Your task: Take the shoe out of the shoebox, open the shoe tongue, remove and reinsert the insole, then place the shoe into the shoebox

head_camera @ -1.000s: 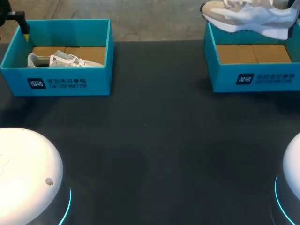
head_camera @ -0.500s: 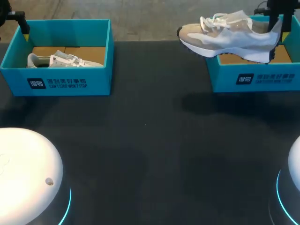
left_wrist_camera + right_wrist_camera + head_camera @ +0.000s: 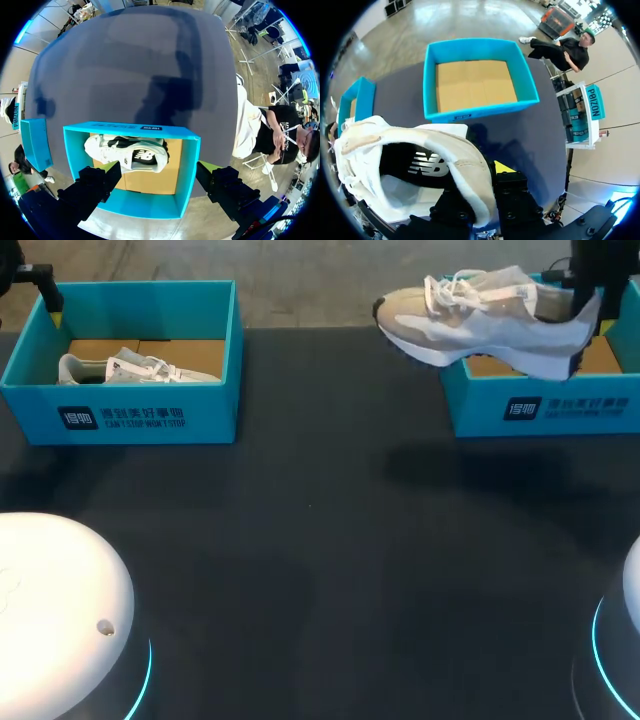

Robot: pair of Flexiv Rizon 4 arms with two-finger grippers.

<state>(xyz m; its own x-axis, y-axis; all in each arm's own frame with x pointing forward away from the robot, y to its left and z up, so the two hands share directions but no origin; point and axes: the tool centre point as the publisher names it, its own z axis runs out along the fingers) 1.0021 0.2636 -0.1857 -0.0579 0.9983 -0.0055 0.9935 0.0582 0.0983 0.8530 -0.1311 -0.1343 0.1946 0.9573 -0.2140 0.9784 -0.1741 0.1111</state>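
Held clear of the table (image 3: 320, 540), the shoe (image 3: 485, 320), pinched at the heel collar by the right gripper (image 3: 487, 192), both fingers closed firmly on the padded rim from either side and grasping nothing else. Hanging sole-down with toe and laces stretched well out to the side of that claw, in front of the near wall of the right shoebox (image 3: 540, 408), which sits just below and ahead of the fingers. Looks light, with a soft mesh-and-suede upper that gives under pressure, a stiffer heel counter and a firm foam sole. Likely to droop or swing at the toe from a single heel pinch, so best taken at the heel counter or across the midsole, never by the loose laces or thin tongue. Well away from that claw, the left gripper (image 3: 159, 172), spread wide and holding nothing, poised above the left shoebox (image 3: 185, 165), with a second shoe (image 3: 127, 156) resting on its sole inside, ahead of the open fingers
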